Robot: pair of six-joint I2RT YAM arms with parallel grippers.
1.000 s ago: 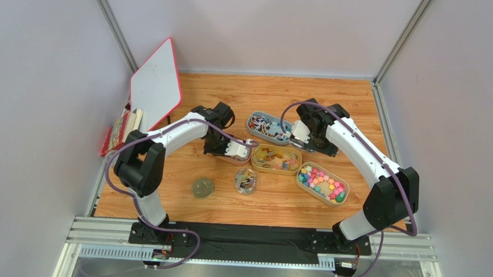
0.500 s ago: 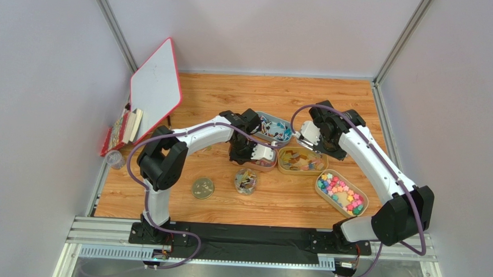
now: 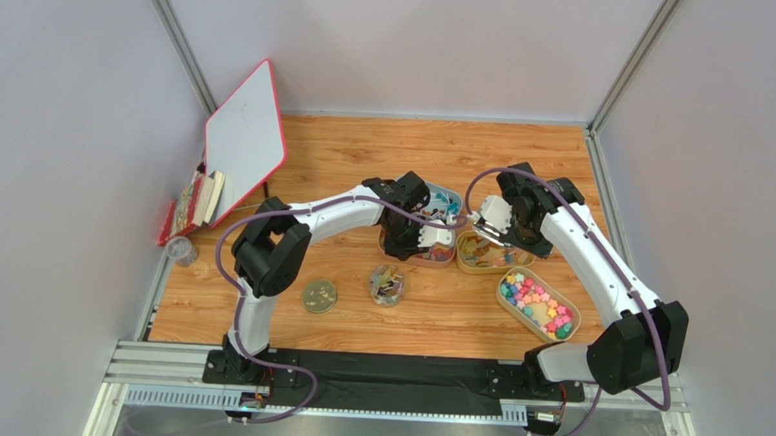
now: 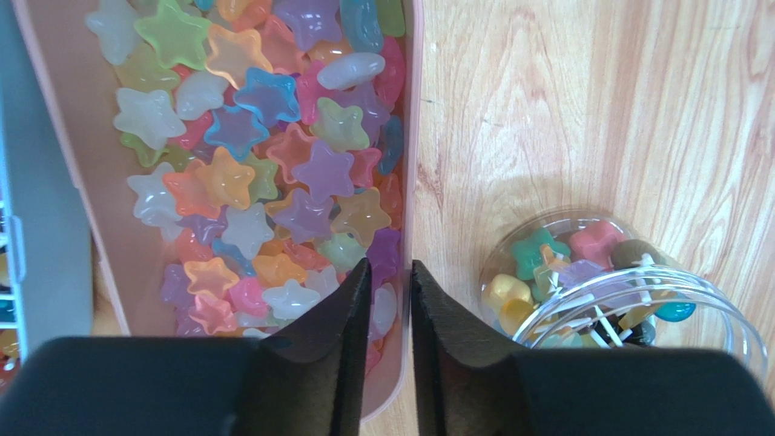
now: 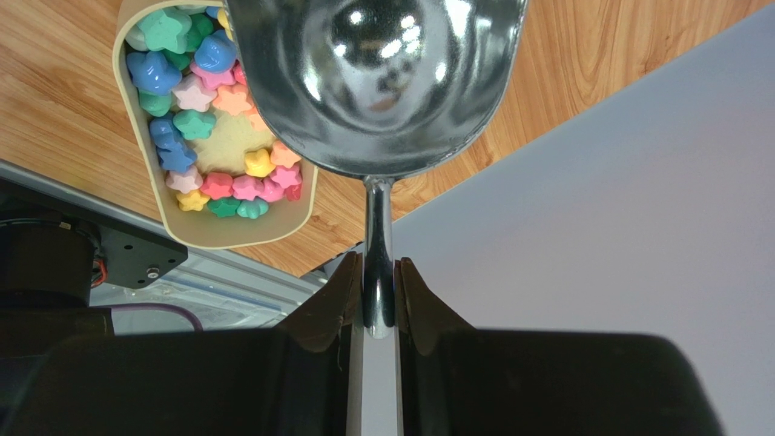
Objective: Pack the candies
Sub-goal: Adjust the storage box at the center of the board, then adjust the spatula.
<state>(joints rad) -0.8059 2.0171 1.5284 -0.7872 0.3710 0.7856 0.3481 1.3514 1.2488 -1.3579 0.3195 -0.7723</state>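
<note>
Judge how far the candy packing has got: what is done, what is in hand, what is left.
Done: a few candies sit in the open jar, its lid lying beside it. In hand: the left gripper is opening at the wall of the pink tray of star candies; the right gripper holds an empty scoop. Left: the jar is not full, the pink tray holds plenty, the lid is off.

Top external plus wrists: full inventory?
pink tray: 1, centre, translucent star candies
grey tray: 1, behind pink, wrapped candies
far tan tray: 1, right of pink, amber candies
near tan tray: 1, right, pastel star candies
jar: 1, clear, near centre, mixed candies
lid: 1, left of jar
whiteboard: 1, red-edged, back left
books: stack, left edge
cup: 1, clear, left edge
scoop: 1, steel, held
left gripper: opening at pink tray
right gripper: shut on scoop
</note>
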